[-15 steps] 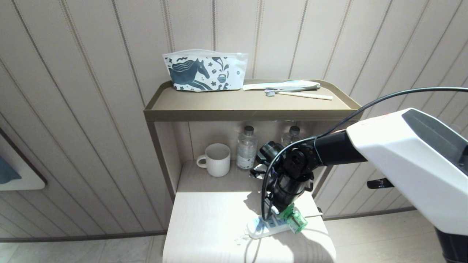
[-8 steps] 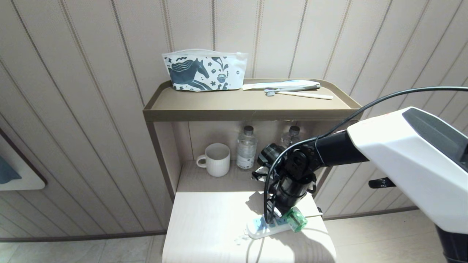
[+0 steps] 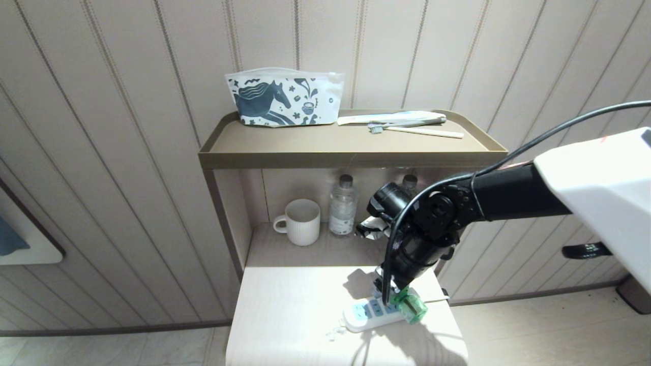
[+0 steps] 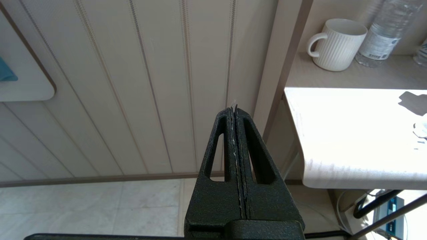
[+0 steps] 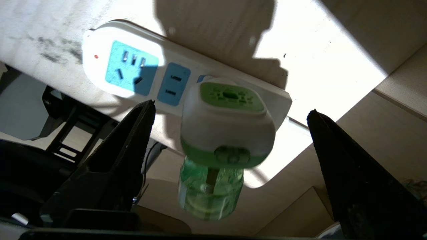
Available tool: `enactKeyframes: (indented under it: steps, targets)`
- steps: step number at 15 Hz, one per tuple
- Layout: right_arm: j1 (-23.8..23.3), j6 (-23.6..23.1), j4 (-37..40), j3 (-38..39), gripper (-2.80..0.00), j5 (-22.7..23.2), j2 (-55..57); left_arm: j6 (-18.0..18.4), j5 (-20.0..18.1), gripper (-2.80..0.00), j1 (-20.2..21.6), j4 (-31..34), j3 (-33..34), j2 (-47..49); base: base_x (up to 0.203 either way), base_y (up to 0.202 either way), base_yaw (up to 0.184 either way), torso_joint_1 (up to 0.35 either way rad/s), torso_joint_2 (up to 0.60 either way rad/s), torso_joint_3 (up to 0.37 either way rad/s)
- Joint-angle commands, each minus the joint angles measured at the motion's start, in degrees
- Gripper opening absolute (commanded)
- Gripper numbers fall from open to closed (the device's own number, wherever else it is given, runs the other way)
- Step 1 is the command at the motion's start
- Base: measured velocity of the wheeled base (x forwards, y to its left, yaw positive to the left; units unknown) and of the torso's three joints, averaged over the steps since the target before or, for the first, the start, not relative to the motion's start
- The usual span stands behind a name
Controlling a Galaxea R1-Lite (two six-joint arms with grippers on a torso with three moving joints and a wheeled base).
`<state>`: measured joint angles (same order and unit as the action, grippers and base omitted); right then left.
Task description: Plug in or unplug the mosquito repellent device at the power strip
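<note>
- Head view: right gripper [image 3: 389, 294] hangs just above the mosquito repellent device [image 3: 410, 306], which sits plugged into the right end of the power strip [image 3: 368, 316] on the low table [image 3: 285, 315]. Best withdrawal is probably straight up, clear of the plug. Mug [image 3: 302, 221] shows nothing inside.
- Left wrist view: left gripper [image 4: 234, 110] is closed, empty, parked beside the table.
- Right wrist view: jaws spread wide either side of the device, touching nothing. Its bottle [image 5: 209, 189] holds green liquid.

Two water bottles [image 3: 342, 205], one mug [image 3: 302, 222]

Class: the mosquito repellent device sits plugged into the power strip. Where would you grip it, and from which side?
Grip the mosquito repellent device by its white head, fingers on its two opposite flanks, approaching from above. The head is broad and firm; the bottle overhangs the power strip.
</note>
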<state>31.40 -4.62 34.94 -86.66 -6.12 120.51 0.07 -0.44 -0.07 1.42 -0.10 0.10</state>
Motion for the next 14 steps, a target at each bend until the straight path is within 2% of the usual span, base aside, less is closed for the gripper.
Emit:
enactKeyframes:
  steps: [1,9,10,14]
  targets:
    - [0.41,-0.04,0.13,1.47,0.00,-0.06,-6.15,0.01,0.00,-2.80,0.03,-0.02,-0.04,0.07,0.000,0.000,0.000,0.000,0.00,0.000]
    - [0.77,-0.13,0.09,15.28,0.00,-0.12,-26.46,0.01,0.00,-2.80,-0.01,-0.02,0.00,0.08,0.000,0.000,0.000,0.000,0.00,0.000]
    - [0.77,-0.19,0.07,17.41,-2.80,-0.12,-29.69,0.01,0.00,-2.80,-0.01,-0.02,-0.06,0.08,0.000,0.000,0.000,0.000,0.00,0.000]
    - [0.51,-0.06,0.21,23.58,-2.80,-0.13,-41.52,0.01,0.00,-2.80,-0.01,-0.02,-0.08,0.08,0.000,0.000,0.000,0.000,0.00,0.000]
